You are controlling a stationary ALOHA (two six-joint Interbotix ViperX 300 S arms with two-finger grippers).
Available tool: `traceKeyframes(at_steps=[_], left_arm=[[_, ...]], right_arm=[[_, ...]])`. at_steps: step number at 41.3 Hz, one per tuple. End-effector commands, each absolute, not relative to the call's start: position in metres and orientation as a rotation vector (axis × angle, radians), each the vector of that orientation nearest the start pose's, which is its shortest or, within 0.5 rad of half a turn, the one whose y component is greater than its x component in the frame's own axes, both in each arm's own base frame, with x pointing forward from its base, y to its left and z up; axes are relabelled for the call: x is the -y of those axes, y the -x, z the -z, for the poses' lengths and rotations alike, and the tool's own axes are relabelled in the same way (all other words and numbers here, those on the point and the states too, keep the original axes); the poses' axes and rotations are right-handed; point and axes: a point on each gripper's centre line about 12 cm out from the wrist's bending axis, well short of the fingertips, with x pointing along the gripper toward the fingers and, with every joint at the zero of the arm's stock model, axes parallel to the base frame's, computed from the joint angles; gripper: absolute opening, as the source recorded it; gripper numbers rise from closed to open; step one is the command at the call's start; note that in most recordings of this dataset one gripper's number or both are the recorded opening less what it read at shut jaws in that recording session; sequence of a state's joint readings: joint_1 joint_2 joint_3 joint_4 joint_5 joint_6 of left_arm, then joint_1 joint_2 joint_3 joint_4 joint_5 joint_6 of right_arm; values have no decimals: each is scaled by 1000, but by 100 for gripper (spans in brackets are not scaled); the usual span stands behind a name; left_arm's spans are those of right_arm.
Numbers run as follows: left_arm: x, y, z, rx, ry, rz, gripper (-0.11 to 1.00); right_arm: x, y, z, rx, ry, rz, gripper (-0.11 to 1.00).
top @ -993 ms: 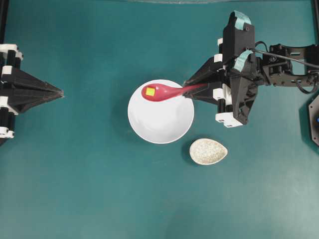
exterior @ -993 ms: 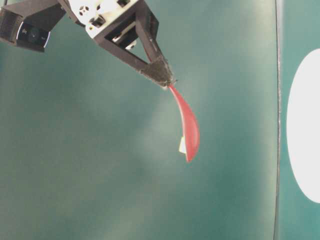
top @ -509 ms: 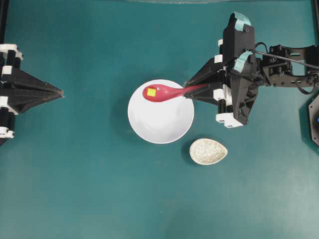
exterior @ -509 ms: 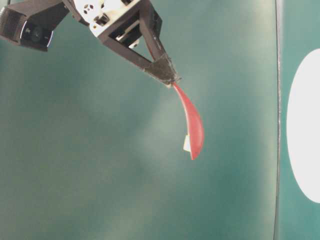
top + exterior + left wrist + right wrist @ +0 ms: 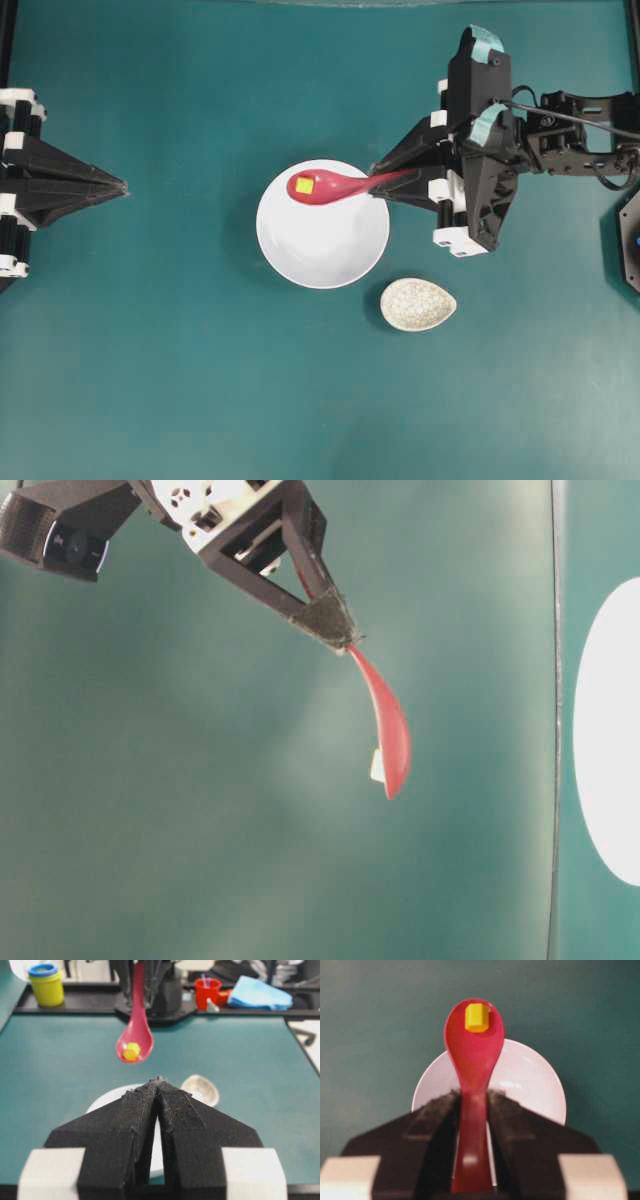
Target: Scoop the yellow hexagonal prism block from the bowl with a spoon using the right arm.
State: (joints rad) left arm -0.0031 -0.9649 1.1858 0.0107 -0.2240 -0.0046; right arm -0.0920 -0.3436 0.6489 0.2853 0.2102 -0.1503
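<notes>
Yellow hexagonal prism block [image 5: 476, 1017] sits in the scoop of the spoon [image 5: 473, 1055], lifted clear above the bowl [image 5: 322, 245]; we see the right claw [image 5: 378, 184] pinching the handle, long axis running straight out from it; the left claw [image 5: 159, 1081] is pressed together, well apart.

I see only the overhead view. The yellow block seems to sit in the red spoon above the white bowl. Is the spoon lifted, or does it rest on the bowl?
Observer: Lifted. In the left wrist view the red spoon hangs well above the white bowl.
Operator: Where in the scoop is the block?
Observer: The yellow block sits near the far tip, in the right wrist view.
Operator: Is the grip good?
Observer: The right gripper clamps the handle on both sides.
</notes>
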Motion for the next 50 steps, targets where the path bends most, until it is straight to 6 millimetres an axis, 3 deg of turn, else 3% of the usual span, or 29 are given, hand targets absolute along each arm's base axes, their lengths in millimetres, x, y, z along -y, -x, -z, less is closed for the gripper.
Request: traceKeyframes(at_steps=[1, 50], left_arm=[[1, -201, -292, 29, -6, 7, 1], [1, -201, -292, 29, -7, 7, 1]], right_arm=[[24, -342, -295, -461, -164, 63, 25], [24, -342, -295, -450, -163, 66, 25]])
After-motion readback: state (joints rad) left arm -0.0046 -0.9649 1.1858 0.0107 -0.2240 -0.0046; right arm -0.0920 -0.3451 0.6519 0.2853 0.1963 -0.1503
